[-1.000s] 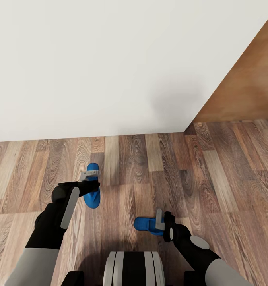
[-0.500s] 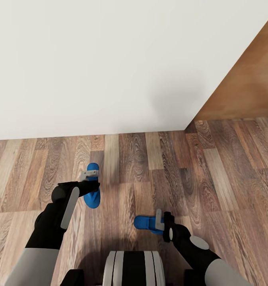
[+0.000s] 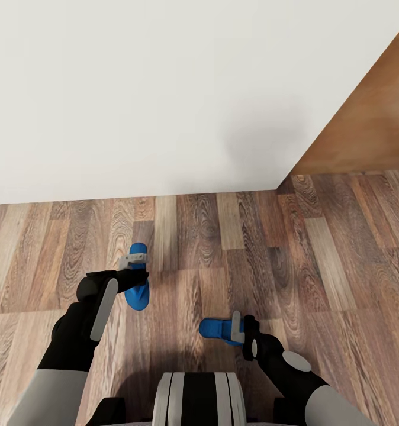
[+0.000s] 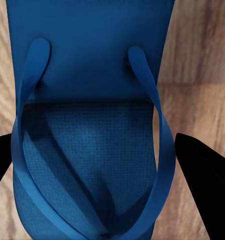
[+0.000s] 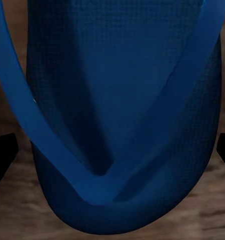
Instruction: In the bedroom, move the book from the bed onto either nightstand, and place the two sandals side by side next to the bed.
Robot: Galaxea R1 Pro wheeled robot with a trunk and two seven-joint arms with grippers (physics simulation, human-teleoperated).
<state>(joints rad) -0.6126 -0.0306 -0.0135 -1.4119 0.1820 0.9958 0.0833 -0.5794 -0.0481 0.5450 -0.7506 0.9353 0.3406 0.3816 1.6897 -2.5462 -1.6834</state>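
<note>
My left claw (image 3: 132,273) is pinching one blue sandal (image 3: 138,291) across its width, the sandal pointing lengthwise away from me toward the white wall (image 3: 134,100). Through my left wrist camera its straps and sole (image 4: 90,125) sit squarely between my dark fingertips (image 4: 202,170). My right claw (image 3: 242,331) grips the other sandal (image 3: 216,330), which sticks out sideways toward my left, above the wood-plank floor (image 3: 318,266). Its toe end (image 5: 122,150) lies between my fingers (image 5: 2,155). The two sandals are well apart.
</note>
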